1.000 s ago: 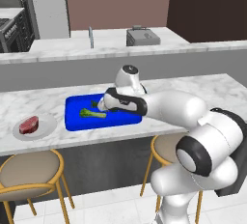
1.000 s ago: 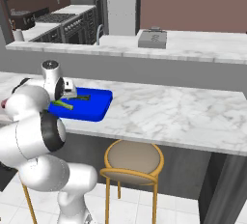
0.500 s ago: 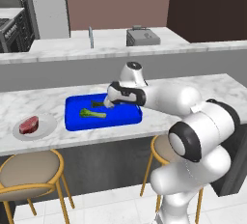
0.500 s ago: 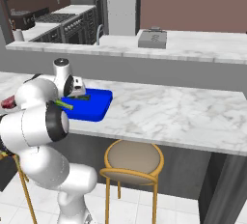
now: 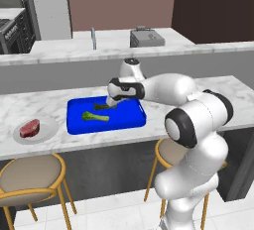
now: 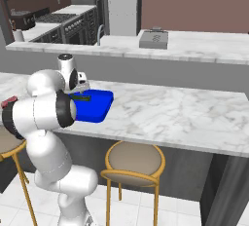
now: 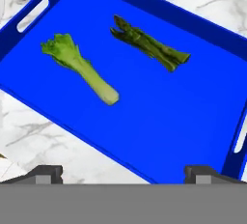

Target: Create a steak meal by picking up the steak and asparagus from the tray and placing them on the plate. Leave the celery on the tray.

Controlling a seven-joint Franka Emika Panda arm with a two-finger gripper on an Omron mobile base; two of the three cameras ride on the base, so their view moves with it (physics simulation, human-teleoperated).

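The task looks about half done: one steak [image 5: 29, 128] lies on the plate [image 5: 43, 134] at the left edge of the left base view, well apart from the tray [image 5: 130, 123] at the centre. What is left is the asparagus [image 7: 149, 47], one dark bundle in the upper middle of the hand view, lying flat on the blue floor of the tray. One celery [image 7: 81, 67] stalk lies to its left there, near it but not touching, and it should stay put. The gripper [image 5: 112, 102] hangs over the tray's far side, jaws spread wide with nothing between them, its tips at the bottom corners of the hand view. Count: one steak, one asparagus bundle, one celery, one tray, one plate.
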